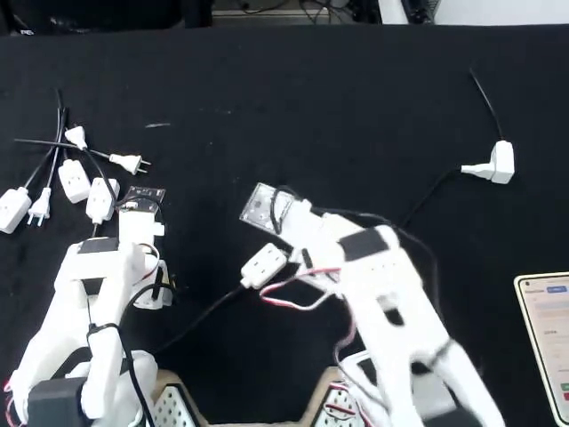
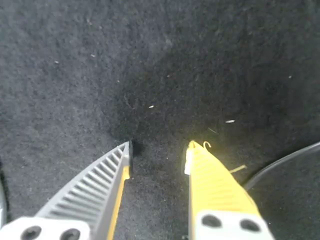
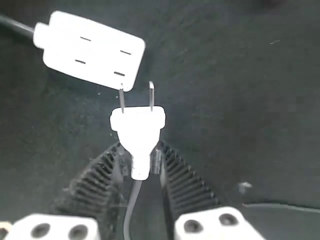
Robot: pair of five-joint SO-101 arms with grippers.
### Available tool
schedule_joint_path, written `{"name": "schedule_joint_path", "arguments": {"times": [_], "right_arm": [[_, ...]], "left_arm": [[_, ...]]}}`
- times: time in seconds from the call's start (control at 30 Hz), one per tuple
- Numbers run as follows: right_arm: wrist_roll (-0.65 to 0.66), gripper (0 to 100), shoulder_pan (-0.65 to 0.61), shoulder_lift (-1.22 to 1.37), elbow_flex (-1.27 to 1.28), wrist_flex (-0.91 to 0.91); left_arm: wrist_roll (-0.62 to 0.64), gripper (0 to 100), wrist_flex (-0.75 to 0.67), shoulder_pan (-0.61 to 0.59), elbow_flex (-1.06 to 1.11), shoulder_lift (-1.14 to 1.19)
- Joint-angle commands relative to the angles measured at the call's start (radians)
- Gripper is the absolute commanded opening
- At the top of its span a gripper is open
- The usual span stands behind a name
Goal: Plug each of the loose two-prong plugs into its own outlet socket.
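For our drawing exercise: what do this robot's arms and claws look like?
The left arm and right arm are white with black motors; red and white wires loop off the right one. The left claw has one grey ribbed finger and one yellow; the right claw's are black, ribbed.

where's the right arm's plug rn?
Right wrist view: the plug is clamped in the right gripper, prongs pointing at the white outlet block, tips at its edge, not inserted.

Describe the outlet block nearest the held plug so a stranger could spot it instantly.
On the black table, find the right gripper, shut on a white plug. The outlet block lies mid-table, just ahead of its prongs. It lies alone; the other outlet blocks bunch at the left edge, except one at the right.
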Motion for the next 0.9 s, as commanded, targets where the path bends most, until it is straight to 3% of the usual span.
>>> {"name": "schedule_joint_path", "arguments": {"times": [0.0, 0.2, 0.4, 0.67, 0.87], "right_arm": [[-0.020, 1.0, -0.078, -0.197, -0.048, 0.026], [-0.178, 1.0, -0.259, -0.303, 0.056, -0.213], [-0.267, 1.0, -0.361, -0.216, 0.147, -0.542], [-0.427, 1.0, -0.370, -0.041, 0.234, -0.858], [-0.503, 1.0, -0.367, 0.047, 0.266, -0.970]], "left_arm": [[0.002, 18, -0.026, -0.005, -0.036, 0.000], [0.064, 18, 0.123, -0.107, -0.274, 0.000], [0.155, 19, 0.133, -0.203, -0.418, 0.000], [0.295, 19, 0.132, -0.074, -0.453, 0.000], [0.350, 19, 0.041, 0.010, -0.420, -0.048]]}}
